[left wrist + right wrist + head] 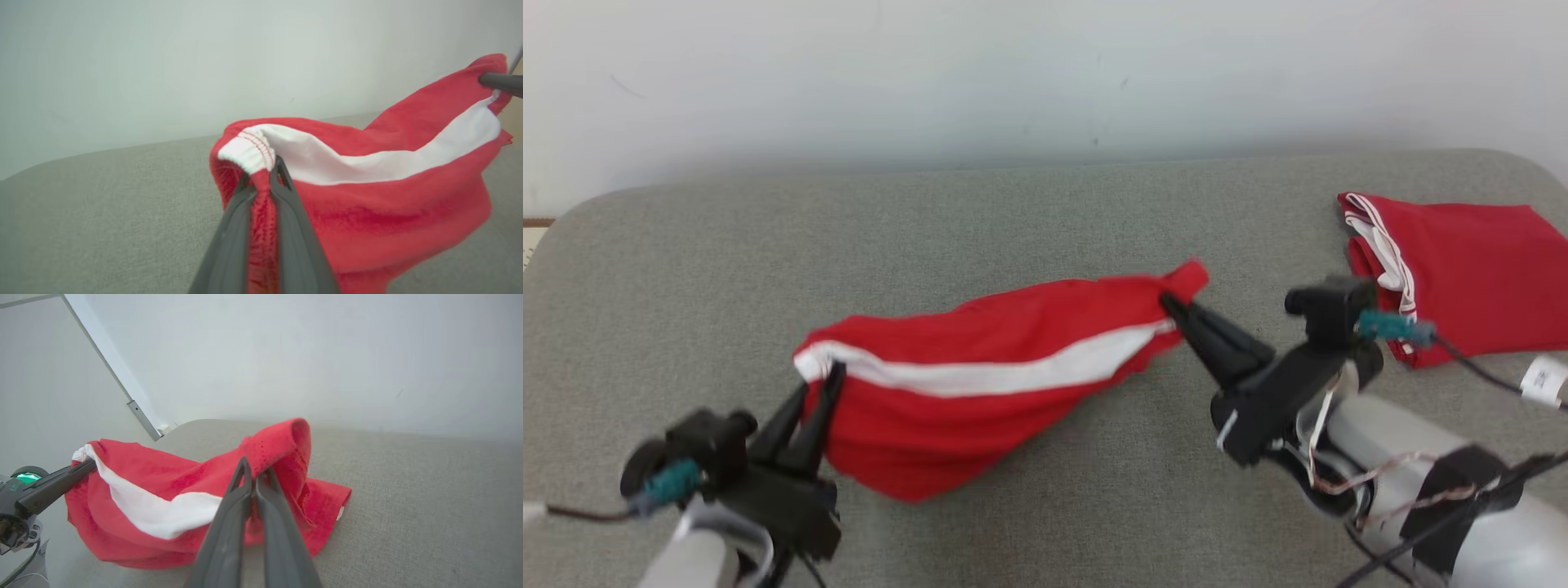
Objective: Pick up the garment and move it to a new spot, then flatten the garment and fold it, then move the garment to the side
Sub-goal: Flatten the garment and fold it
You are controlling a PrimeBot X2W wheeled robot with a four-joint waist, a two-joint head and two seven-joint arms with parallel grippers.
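STRETCHED OUT: A red garment (980, 359) w/ a white stripe is held taut between two grippers over a grey cushion (1013, 204), its middle sagging low; whether it touches the cushion can't be told. The L gripper (823, 382) is clamped narrow on the gathered white end. The R gripper (1174, 309) is pinched tight on a bunched red corner. A second red garment (1470, 269), folded, is seen at far R. The cloth is judged light, soft and limp, not fragile. Hems and corners, taken well apart, are reckoned the best holds for spreading it flat.
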